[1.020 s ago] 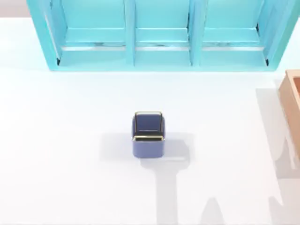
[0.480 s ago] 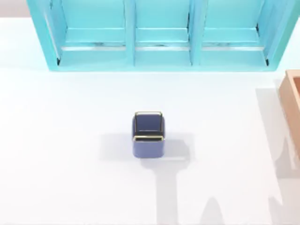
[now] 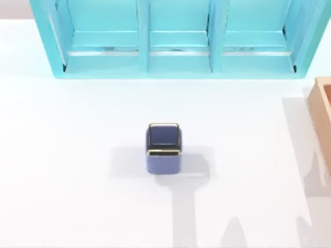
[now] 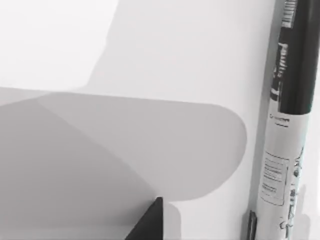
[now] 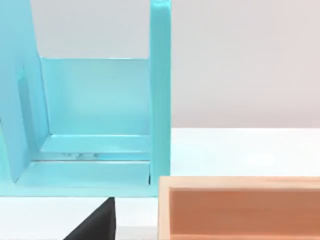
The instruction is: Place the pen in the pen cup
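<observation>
Against the earlier top views nothing has shifted: the cup (image 3: 164, 148) stands at the same spot, upright in the middle of the table (image 3: 67, 155), well in front of the shelf (image 3: 176, 39), and the arm shadows to the cup's right and front lie much as before. The box (image 3: 323, 108) sits at the table's right edge, far to the right of the cup and just in front of the shelf's right end. In the left wrist view the pen (image 4: 285, 125) lies flat on the table, its long axis running nearly straight away from the camera with a slight lean; its far part is dark with pale bands, its near part white with fine print, and neither end can be made out, so I cannot tell which way the tip points. One dark fingertip (image 4: 150, 222) of the left claw shows beside the pen, apart from it; whether that claw is released or clenched I cannot tell. In the right wrist view a dark fingertip (image 5: 95, 222) of the right claw hangs before the shelf's end bay and beside the box (image 5: 240, 207); its state I cannot tell either.
</observation>
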### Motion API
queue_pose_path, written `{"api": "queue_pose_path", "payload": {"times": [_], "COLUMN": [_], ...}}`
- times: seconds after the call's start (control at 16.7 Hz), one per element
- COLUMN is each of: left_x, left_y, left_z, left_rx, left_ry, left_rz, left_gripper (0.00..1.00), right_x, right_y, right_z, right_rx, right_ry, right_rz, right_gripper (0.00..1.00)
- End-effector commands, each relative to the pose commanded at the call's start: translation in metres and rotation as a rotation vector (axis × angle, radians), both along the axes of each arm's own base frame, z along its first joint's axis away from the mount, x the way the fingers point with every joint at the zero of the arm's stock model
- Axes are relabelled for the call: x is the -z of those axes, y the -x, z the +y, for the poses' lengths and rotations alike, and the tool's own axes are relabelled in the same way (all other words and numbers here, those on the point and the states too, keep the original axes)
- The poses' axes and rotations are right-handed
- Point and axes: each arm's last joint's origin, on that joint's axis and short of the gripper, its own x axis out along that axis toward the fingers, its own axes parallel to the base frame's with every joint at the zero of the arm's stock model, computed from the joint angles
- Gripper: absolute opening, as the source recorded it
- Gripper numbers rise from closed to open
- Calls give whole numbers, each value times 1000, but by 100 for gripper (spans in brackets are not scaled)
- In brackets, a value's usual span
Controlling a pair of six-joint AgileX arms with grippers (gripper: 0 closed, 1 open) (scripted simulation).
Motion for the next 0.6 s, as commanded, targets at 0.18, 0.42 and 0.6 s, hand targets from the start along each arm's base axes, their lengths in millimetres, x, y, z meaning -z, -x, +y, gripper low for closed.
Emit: {"api": "queue_pose_path", "payload": {"times": [0.18,0.42,0.6], "left_x": [0,0,0], "left_y": [0,0,0], "left_z": [0,0,0], "left_rx": [0,0,0], "left_ry": [0,0,0], "left_rz": [0,0,0], "left_gripper": [47,17,0], "right_x": [0,0,0], "right_y": [0,0,0], "right_z": [0,0,0], "right_rx": [0,0,0], "right_ry": [0,0,0], "right_rz": [0,0,0], "right_gripper": [100,100,100]}}
